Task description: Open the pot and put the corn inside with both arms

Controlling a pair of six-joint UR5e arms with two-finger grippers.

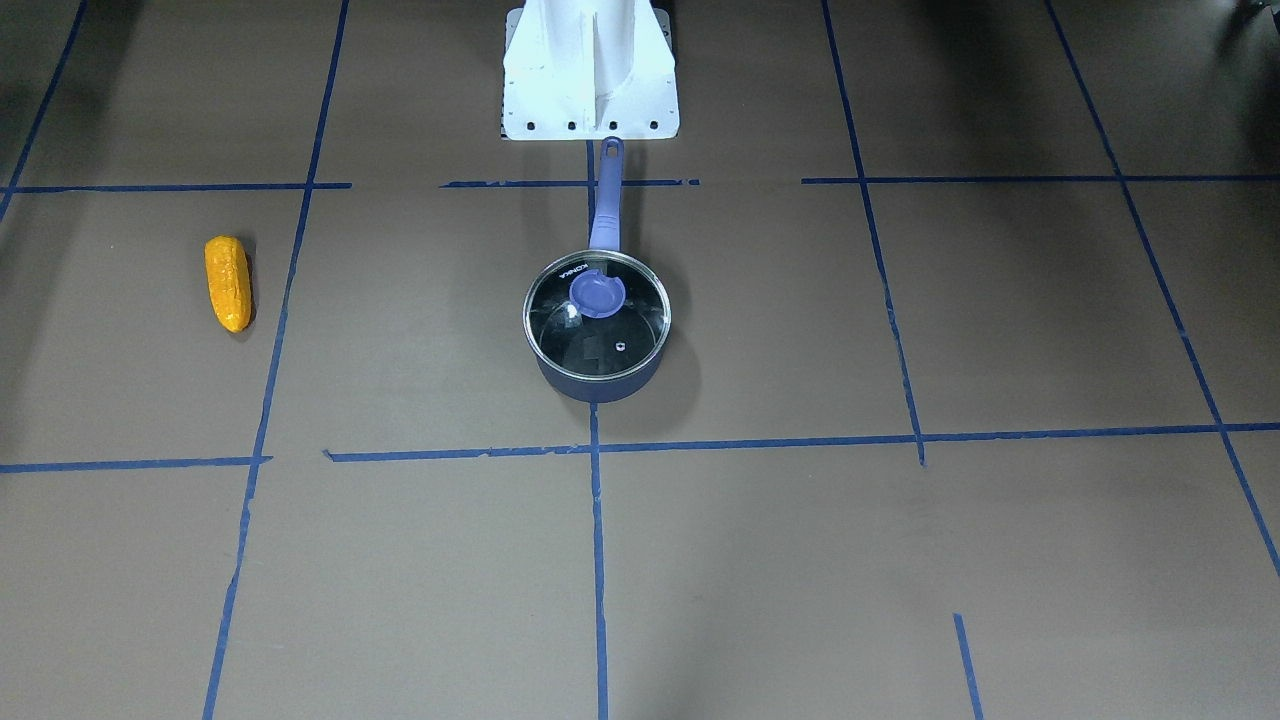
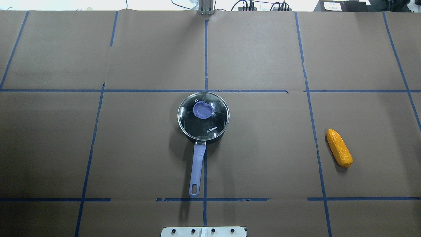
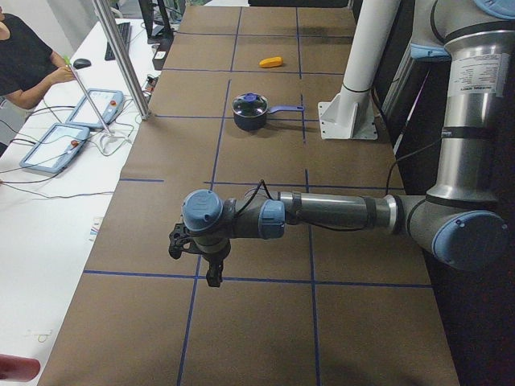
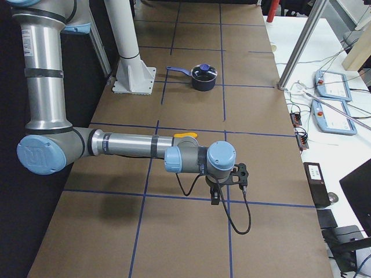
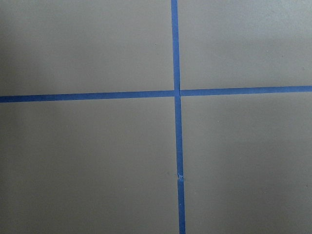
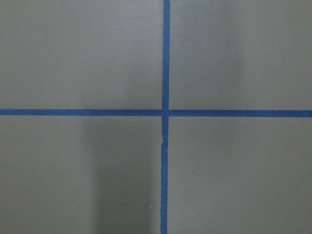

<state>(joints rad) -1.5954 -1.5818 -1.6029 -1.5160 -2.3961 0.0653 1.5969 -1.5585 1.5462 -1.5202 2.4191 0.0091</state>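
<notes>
Pot (image 1: 598, 385) at table (image 2: 263, 49) centre, lid (image 2: 203, 120) on; corn (image 2: 339, 147) well apart on robot's right side. Left tool (image 3: 195, 257) and right tool (image 4: 227, 186) over table ends; spread or pressed together, can't tell.

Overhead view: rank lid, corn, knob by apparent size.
1. Lid, widest by far.
2. Corn, shorter than the lid is wide.
3. Knob, smallest.
All sit at similar distance, so nearness doesn't skew this.

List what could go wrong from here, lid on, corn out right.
1. The lid knob is small and notched; an off-centre pinch could slip or drag the pot.
2. The corn is rounded and tapered; it may roll from a pinch.
3. The handle points at the base, across the likely approach.
</notes>
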